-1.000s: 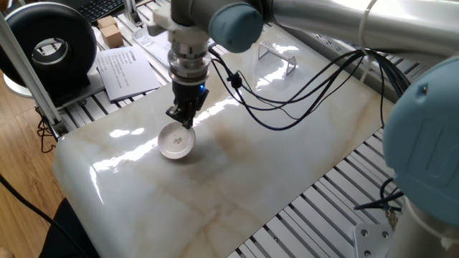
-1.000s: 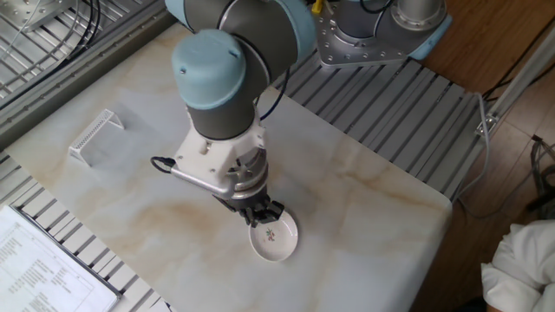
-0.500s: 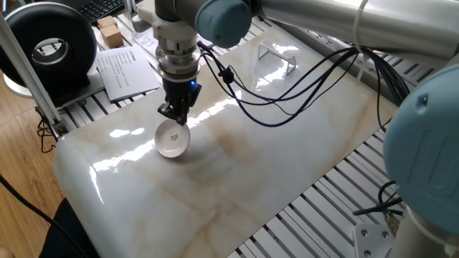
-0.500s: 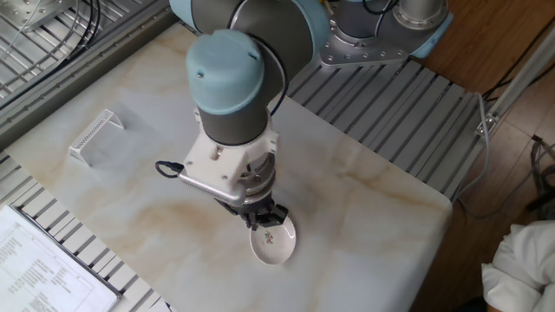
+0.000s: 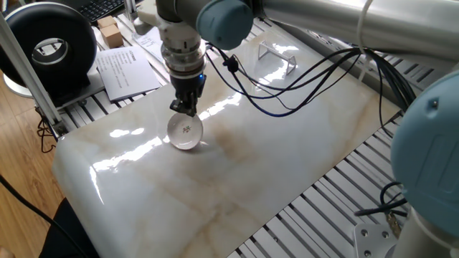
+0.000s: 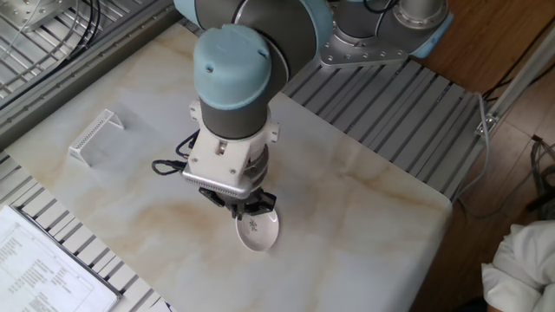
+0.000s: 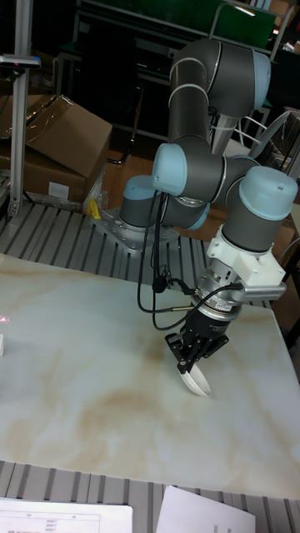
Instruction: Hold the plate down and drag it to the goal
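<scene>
Shifted since a second ago: small round white glossy plate (image 5: 185, 132) carried over the marbled desk (image 6: 364, 217) toward the far clear plastic bracket goal (image 5: 277, 56), still well apart. Gripper (image 5: 184, 107) points straight down, jaws together, pinching the plate's rim.

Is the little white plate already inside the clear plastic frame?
No, the plate hangs from the gripper over the middle of the marble table, far from the goal near the table's far corner.
</scene>
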### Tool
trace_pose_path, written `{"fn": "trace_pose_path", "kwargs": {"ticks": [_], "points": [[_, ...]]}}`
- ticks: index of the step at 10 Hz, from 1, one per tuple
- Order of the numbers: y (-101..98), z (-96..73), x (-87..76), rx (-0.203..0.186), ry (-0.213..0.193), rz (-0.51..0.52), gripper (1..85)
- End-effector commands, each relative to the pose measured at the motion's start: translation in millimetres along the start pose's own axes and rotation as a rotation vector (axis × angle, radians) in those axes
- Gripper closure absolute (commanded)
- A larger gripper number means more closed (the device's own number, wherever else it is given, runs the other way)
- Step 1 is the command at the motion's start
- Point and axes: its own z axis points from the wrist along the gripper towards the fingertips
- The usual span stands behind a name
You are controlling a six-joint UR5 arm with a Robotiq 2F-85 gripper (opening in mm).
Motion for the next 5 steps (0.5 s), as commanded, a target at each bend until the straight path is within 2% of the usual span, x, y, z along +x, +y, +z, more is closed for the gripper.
{"fn": "trace_pose_path", "kwargs": {"ticks": [1, 3, 4, 5], "points": [[-4.0, -1.7, 4.4, 0.0, 0.004, 0.041, 84.3], [-6.4, -1.1, 1.9, -0.002, -0.012, -0.002, 84.3], [-27.7, 0.8, 9.6, 0.039, -0.005, -0.061, 84.3], [-47.9, 2.9, 23.0, 0.058, 0.004, -0.105, 84.3]]}}
